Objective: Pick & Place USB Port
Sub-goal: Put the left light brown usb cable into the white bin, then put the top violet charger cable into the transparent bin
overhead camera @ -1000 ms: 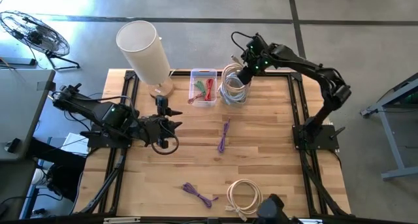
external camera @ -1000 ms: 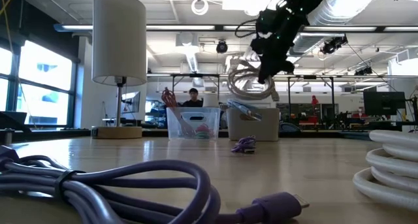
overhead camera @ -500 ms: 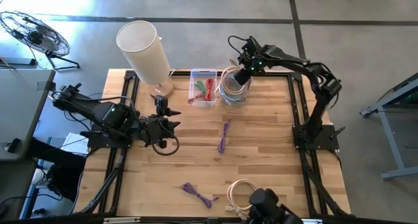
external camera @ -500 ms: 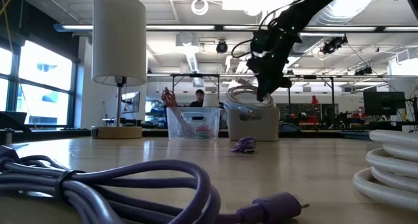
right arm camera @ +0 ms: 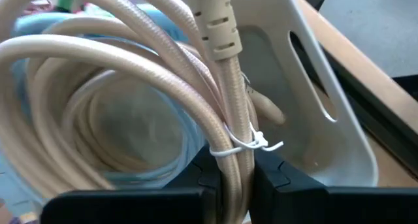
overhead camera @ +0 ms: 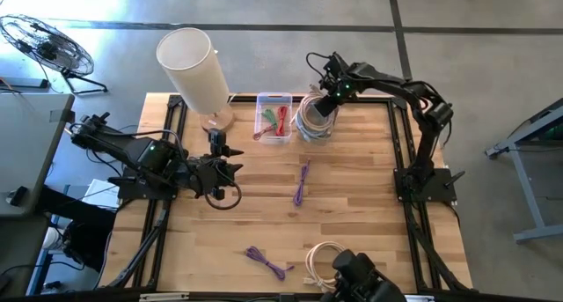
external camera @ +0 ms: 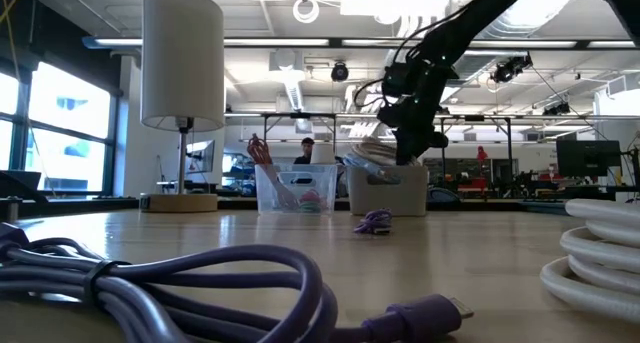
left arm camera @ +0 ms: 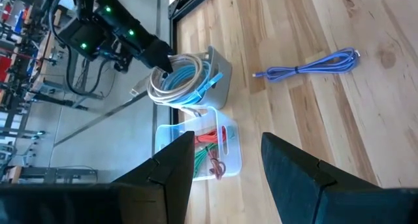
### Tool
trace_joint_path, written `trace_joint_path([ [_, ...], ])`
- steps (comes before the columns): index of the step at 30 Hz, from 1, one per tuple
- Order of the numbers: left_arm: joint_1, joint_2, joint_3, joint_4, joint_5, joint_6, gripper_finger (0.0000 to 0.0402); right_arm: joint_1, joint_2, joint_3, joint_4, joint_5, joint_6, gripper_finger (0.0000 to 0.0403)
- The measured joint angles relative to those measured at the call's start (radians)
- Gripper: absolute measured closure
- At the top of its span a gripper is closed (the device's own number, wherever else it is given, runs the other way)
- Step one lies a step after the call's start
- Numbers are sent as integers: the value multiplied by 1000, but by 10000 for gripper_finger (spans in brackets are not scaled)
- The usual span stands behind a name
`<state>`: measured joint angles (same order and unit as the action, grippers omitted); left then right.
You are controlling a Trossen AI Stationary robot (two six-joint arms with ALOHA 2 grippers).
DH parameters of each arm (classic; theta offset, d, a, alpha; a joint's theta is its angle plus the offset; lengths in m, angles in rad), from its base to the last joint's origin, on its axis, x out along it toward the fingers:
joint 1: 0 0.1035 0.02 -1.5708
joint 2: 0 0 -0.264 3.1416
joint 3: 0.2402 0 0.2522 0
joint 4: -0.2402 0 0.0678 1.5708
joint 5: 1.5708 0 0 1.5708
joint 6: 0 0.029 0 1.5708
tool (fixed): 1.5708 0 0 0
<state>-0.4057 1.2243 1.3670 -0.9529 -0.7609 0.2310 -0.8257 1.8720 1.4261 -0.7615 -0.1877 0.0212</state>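
My right gripper [overhead camera: 323, 102] is at the table's far edge, over the pale grey bin [overhead camera: 317, 131], shut on a coiled beige USB cable [overhead camera: 310, 117]. In the low view the coil [external camera: 372, 155] sits at the rim of the bin [external camera: 388, 190], below the gripper [external camera: 414, 135]. The right wrist view shows the coil [right arm camera: 98, 87] with light blue cable beneath it inside the bin [right arm camera: 326, 113]. My left gripper [overhead camera: 230, 172] waits open over the table's left middle, holding nothing [left arm camera: 225, 178]. My right gripper pinches the beige cable's bundled strands [right arm camera: 234, 155] between its two fingers, right by the white tie [right arm camera: 251, 142] and under the plug's ribbed sleeve [right arm camera: 215, 21]. The fingers point down from above. The coil hangs below them, its lower loops inside the bin.
A clear bin [overhead camera: 274, 117] with red and green cables stands left of the grey bin, and a lamp [overhead camera: 195, 69] stands further left. A purple cable [overhead camera: 302, 180] lies mid-table; another purple cable [overhead camera: 266, 261] and a white coil [overhead camera: 327, 262] lie near the near edge.
My right gripper has come down toward the grey bin, still shut. The beige coil has gone from hanging clear above the bin to sitting with its lower loops inside it.
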Motion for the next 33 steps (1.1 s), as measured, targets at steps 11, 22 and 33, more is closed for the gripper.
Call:
trace_joint_path([
  [11, 0, 0, 0, 1, 1, -5, 229, 0, 38, 0, -5, 20, -3, 376],
  [22, 0, 0, 0, 1, 3, -5, 229, 0, 40, -2, -8, 63, 8, 330],
  [33, 0, 0, 0, 1, 8, -5, 229, 31, 41, -3, -3, 75, 4, 174],
])
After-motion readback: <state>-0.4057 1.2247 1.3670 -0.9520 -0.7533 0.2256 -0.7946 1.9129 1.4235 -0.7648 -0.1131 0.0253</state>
